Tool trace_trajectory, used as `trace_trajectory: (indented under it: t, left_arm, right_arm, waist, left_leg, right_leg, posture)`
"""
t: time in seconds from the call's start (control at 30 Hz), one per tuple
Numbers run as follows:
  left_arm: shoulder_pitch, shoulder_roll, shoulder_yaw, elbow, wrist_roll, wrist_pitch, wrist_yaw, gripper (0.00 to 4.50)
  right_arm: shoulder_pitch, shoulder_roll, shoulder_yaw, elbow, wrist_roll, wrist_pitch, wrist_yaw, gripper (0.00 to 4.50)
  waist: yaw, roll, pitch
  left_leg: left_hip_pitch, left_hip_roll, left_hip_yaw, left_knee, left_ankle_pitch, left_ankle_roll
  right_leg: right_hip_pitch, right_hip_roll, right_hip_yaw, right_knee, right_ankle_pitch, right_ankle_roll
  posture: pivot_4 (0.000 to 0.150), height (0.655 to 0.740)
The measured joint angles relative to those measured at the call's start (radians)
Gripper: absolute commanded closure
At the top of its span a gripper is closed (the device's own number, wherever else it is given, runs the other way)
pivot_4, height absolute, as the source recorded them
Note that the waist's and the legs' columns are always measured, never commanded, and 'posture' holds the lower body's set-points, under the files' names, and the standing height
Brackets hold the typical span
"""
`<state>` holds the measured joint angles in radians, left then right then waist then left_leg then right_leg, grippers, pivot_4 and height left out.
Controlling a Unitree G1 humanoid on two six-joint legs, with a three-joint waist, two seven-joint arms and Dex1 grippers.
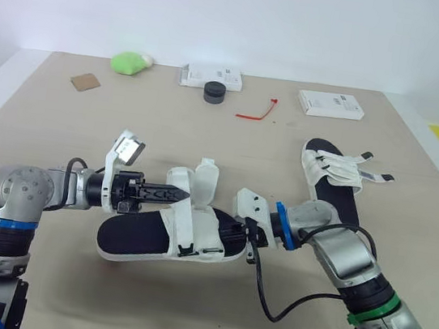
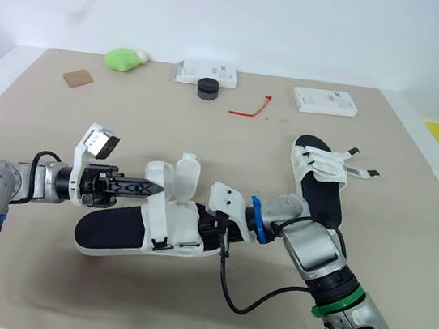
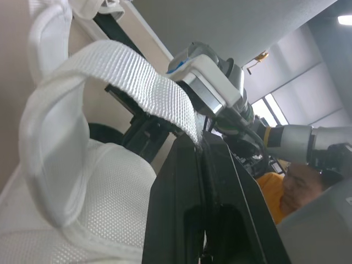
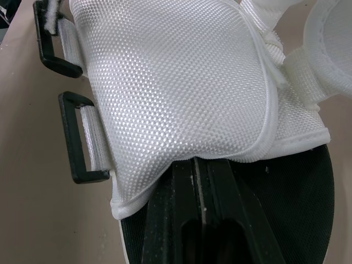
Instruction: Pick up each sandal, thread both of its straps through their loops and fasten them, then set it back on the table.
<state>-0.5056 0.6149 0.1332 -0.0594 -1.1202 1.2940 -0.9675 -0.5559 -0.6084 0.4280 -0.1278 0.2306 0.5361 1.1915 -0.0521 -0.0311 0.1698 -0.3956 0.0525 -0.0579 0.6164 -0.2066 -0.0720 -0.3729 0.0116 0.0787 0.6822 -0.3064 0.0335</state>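
My left end effector [image 1: 185, 196] is pinched shut on the strap [image 1: 206, 177], my right end effector [image 1: 230, 233] shut on the sandal [image 1: 131, 238] — lying left-to-right between them at the worktop's [image 1: 61, 126] near side, loops [image 1: 185, 250] on its near edge.

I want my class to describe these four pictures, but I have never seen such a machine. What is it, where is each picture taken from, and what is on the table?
It is a two-armed robot at a table. The two wide pictures come from cameras in its head, looking down; the two close-ups come from a camera on each wrist. The left gripper pinches a white strap of the near sandal; the right gripper is closed on that sandal's mesh flap. A second sandal lies farther right, strap ends sticking out. Toward the far edge lie a green soft toy, two white boxes, a black round object, a red tie and a brown card.
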Motion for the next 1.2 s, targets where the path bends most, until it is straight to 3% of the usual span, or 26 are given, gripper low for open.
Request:
trace_trajectory:
  t: [0.63,1.2]
  left_arm:
    - [0.069,0.003,-0.082,-0.110,0.113,-0.209,-0.075,4.42]
    - [0.096,-0.002,-0.130,-0.099,0.279,-0.433,-0.144,4.42]
  right_arm:
    - [0.004,0.000,-0.002,-0.007,0.000,0.002,-0.001,4.50]
    - [0.006,0.002,-0.002,-0.009,0.000,0.002,-0.005,4.50]
  waist:
    - [0.000,0.000,0.000]
    - [-0.001,0.000,0.000]
  left_leg:
    - [0.000,0.000,0.000,0.000,0.000,0.000]
    - [0.000,0.000,0.000,-0.001,0.000,0.000]
  right_leg:
    - [0.000,0.000,0.000,0.000,0.000,0.000]
    - [0.000,0.000,0.000,-0.001,0.000,0.000]
  posture:
    - [0.150,0.7400]
    - [0.150,0.7400]
